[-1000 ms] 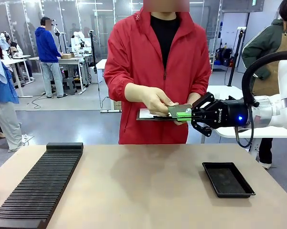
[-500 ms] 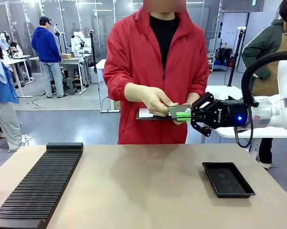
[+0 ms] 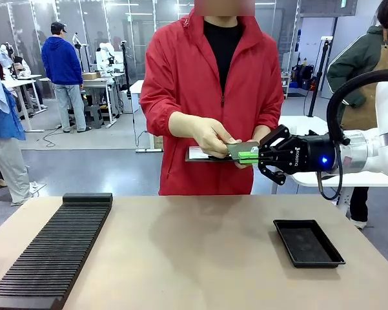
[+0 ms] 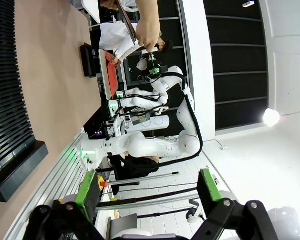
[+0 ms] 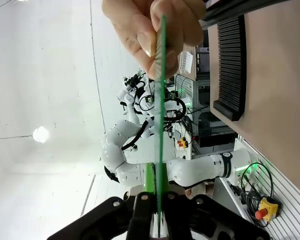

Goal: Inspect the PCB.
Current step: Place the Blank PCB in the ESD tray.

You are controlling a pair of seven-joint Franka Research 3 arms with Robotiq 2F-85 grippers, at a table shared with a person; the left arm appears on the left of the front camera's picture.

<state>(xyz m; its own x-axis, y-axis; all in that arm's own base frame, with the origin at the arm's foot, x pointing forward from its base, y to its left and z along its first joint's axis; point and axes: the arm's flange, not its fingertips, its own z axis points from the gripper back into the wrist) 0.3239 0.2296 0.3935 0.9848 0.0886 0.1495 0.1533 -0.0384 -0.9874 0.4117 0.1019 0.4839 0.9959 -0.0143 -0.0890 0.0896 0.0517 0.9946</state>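
Note:
The PCB [image 3: 239, 149], a thin grey-green board, is held level above the table's far edge, in front of a person in a red jacket. My right gripper [image 3: 250, 155] is shut on its right end, while the person's hand [image 3: 213, 137] pinches its left end. In the right wrist view the PCB [image 5: 161, 100] stands edge-on as a thin green line rising from my shut right gripper [image 5: 156, 200] to the person's fingers [image 5: 140, 30]. My left gripper [image 4: 147, 192] is open with nothing between its green pads [image 4: 87, 187], away from the board.
The person's other hand holds a dark clipboard [image 3: 201, 155] with white paper just under the board. A shallow black tray [image 3: 308, 242] lies on the table at the right. A long black slotted rack [image 3: 51, 252] lies along the table's left side.

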